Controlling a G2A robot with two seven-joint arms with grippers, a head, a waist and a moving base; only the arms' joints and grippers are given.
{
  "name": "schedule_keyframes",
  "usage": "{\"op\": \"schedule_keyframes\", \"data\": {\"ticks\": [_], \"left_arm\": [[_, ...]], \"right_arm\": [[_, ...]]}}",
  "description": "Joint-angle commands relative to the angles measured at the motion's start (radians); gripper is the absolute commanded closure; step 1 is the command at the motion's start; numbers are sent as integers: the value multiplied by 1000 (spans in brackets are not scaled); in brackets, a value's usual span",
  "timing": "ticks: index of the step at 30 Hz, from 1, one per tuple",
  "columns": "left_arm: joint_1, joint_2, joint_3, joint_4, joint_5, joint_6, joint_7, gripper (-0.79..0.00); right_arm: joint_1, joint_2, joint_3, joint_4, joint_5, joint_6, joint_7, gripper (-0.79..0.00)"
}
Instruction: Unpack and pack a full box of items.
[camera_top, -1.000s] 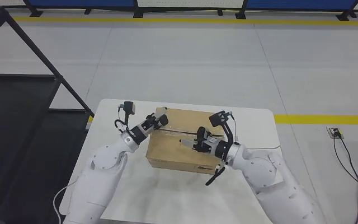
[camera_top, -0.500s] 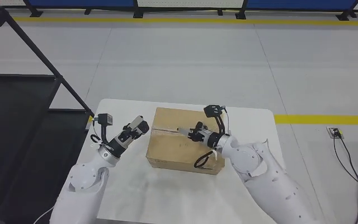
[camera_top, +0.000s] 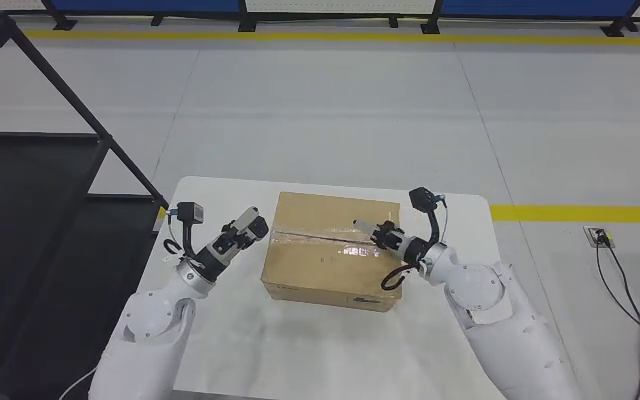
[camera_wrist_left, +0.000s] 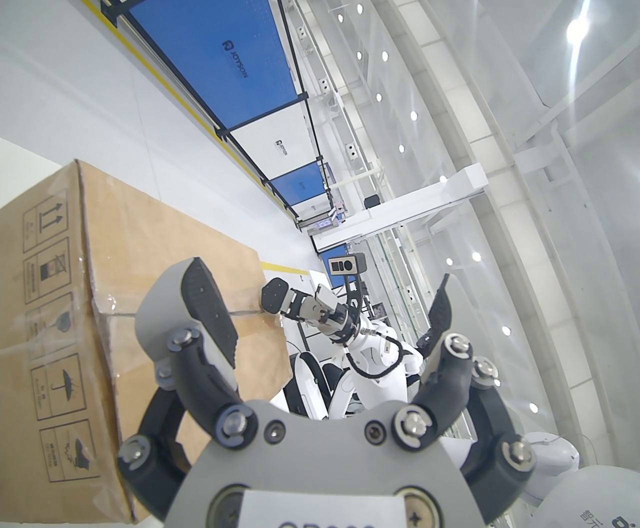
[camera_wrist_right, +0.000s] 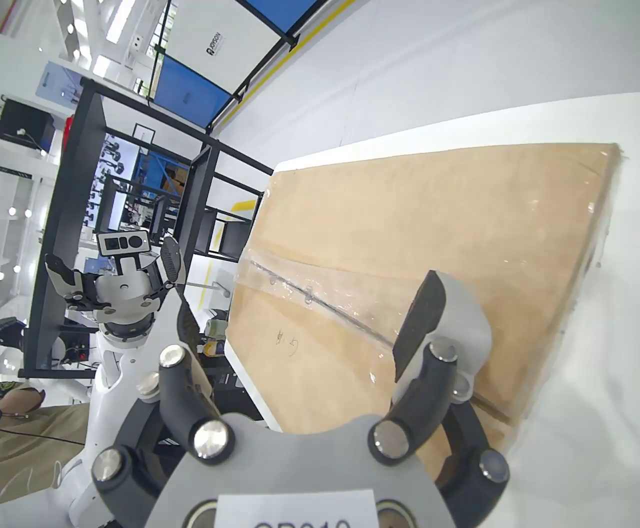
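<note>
Judged step: unsealing brown cardboard box (camera_top: 325, 262) | left hand (camera_top: 255, 225), right hand (camera_top: 372, 232) spread, empty | next: you must split clear tape seam (camera_top: 322, 237)

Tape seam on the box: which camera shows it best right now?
Right wrist view: the tape seam runs close-up across the box top. The top view shows a thin line; the left wrist view catches its end at the edge.

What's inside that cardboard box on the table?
Nothing inside shows. The cardboard box is shut, with clear tape running along its top seam, so any contents are covered.
</note>
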Motion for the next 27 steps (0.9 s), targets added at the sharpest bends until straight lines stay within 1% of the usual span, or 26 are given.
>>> {"op": "schedule_keyframes", "data": {"ticks": [1, 3, 7, 11, 14, 17, 23, 27], "left_arm": [[2, 1, -2, 0, -1, -2, 2, -785], [5, 3, -6, 0, -1, -3, 6, -785], [10, 5, -13, -1, -1, -4, 12, -785], [21, 8, -23, -5, -2, -10, 20, -785], [33, 11, -36, -8, -5, -18, 37, -785], [49, 13, -53, -9, -17, -28, 53, -785], [85, 21, -86, -14, -36, -40, 50, -785], [101, 24, -99, -17, -40, -44, 53, -785]], "right_arm": [[-2, 2, 15, 6, 30, -10, 23, -785], [0, 5, 31, 16, 44, -20, 35, -785], [-18, 8, 58, 1, 59, -57, -4, -785], [-58, 11, 78, -52, 83, -139, -38, -785], [-63, 11, 68, -69, 111, -176, -7, -785], [-45, 8, 48, -55, 145, -201, 14, -785], [39, -9, -20, 52, 178, -158, 26, -785], [104, -20, -51, 146, 211, -106, 46, -785]]}}
